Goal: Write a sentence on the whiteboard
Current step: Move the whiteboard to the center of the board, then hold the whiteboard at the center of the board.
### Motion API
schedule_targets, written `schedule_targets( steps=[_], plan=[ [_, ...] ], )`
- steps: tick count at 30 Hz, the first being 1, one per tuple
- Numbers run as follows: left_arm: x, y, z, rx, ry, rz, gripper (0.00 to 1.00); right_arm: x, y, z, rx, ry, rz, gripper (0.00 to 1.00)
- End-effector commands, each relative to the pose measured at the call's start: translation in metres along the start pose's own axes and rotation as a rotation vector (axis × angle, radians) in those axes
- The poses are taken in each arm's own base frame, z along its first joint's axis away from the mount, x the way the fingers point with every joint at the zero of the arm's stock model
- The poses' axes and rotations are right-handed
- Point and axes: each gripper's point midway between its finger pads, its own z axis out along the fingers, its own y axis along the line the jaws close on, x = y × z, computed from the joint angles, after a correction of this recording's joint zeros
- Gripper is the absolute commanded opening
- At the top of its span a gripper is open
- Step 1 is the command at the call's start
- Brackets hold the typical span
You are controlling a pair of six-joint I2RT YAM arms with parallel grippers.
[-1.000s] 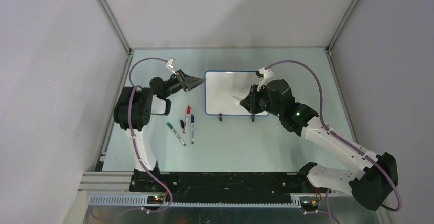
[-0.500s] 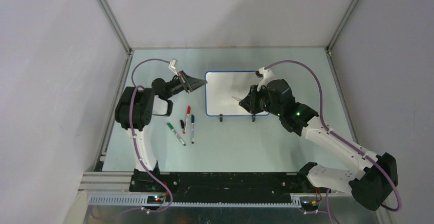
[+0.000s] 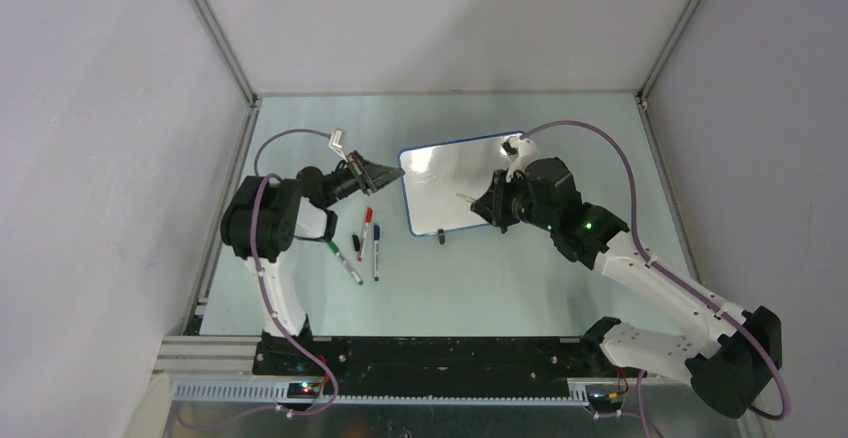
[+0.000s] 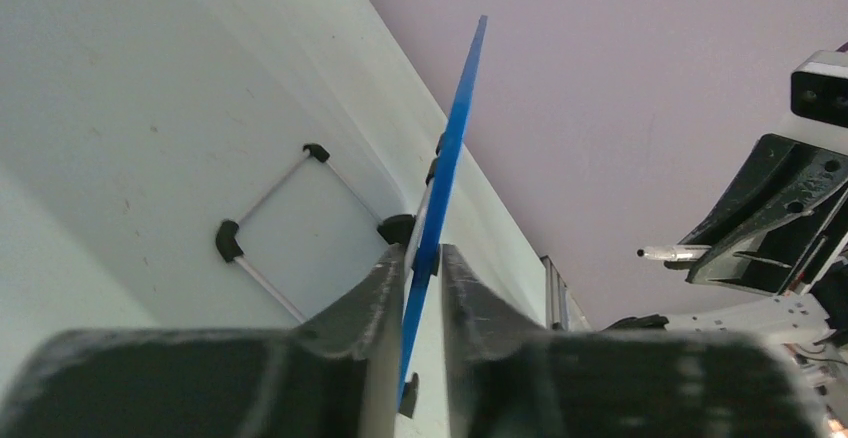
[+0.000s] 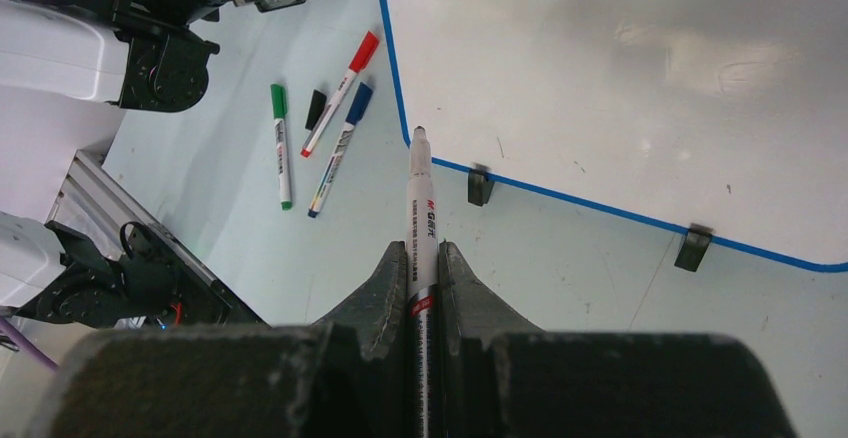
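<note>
Overhead view of a pale table (image 3: 500, 288) with two robot arms bolted at its near edge. Nearest the arms, left of centre, lie four loose items: a green marker (image 3: 343, 261), a blue marker (image 3: 376, 251), a red marker (image 3: 366, 226) and a small black cap (image 3: 356, 242) between them.

Further in, the right gripper (image 5: 425, 253) is clamped narrowly on an uncapped white marker (image 5: 419, 208). Its tip points left and hovers over the middle of the whiteboard (image 3: 460, 183), not touching it.

The board sits at mid-table, skewed so that its left end swings towards the arms. Its glossy white face is bare apart from faint smudges, and no words show on it yet. Two small black feet (image 5: 480, 186) stand along its near edge.

At the board's far left corner, the left gripper (image 4: 420, 258) is pinched flat on the thin blue rim, with one finger on each face. Whether that edge is lifted off the table cannot be told.

The step in hand appears to be steadying the board for the first stroke. To do it well, the left grip should stay firm on the rim and hold the board motionless. The right arm should carry the tip over to the upper left of the face, then come down gently, because hard pressure could skid the board or splay the nib.
</note>
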Motion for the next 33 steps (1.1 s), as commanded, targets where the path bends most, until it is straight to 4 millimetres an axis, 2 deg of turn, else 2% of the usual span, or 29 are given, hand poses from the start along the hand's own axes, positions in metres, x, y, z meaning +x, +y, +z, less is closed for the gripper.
schedule_targets(
  steps=[1, 6, 9, 11, 14, 19, 24, 25, 29, 32, 33],
  plan=[
    [0.009, -0.020, -0.004, 0.035, 0.026, 0.078, 0.30, -0.012, 0.008, -0.012, -0.011, -0.033, -0.002, 0.00],
    [0.008, -0.023, -0.008, -0.019, 0.038, 0.098, 0.52, -0.011, 0.006, -0.015, 0.004, -0.034, 0.000, 0.00],
    [0.005, -0.015, -0.012, -0.107, 0.049, 0.169, 0.60, -0.011, 0.005, -0.016, 0.009, -0.037, -0.004, 0.00],
    [0.002, -0.008, -0.018, -0.195, 0.061, 0.216, 0.69, -0.012, 0.005, -0.016, 0.010, -0.040, -0.006, 0.00],
    [-0.002, -0.003, -0.031, -0.321, 0.071, 0.270, 0.97, -0.012, 0.004, -0.016, 0.011, -0.041, -0.009, 0.00],
    [-0.020, 0.009, -0.055, -0.512, -0.011, 0.380, 0.99, -0.011, 0.003, -0.015, 0.018, -0.037, -0.011, 0.00],
    [-0.052, -0.004, -0.071, -0.595, -0.139, 0.532, 0.99, -0.015, 0.002, -0.017, 0.024, -0.051, -0.015, 0.00],
    [-0.059, -0.011, -0.072, -0.580, -0.173, 0.575, 0.99, -0.015, 0.002, -0.017, 0.022, -0.053, -0.016, 0.00],
    [-0.075, -0.021, -0.077, -0.579, -0.245, 0.722, 0.99, -0.016, 0.003, -0.019, 0.020, -0.059, -0.014, 0.00],
    [-0.087, -0.021, -0.072, -0.575, -0.245, 0.810, 0.99, -0.016, 0.003, -0.019, 0.019, -0.059, -0.013, 0.00],
    [-0.090, -0.015, -0.072, -0.594, -0.248, 0.801, 0.99, -0.016, 0.003, -0.019, 0.019, -0.058, -0.014, 0.00]
  ],
)
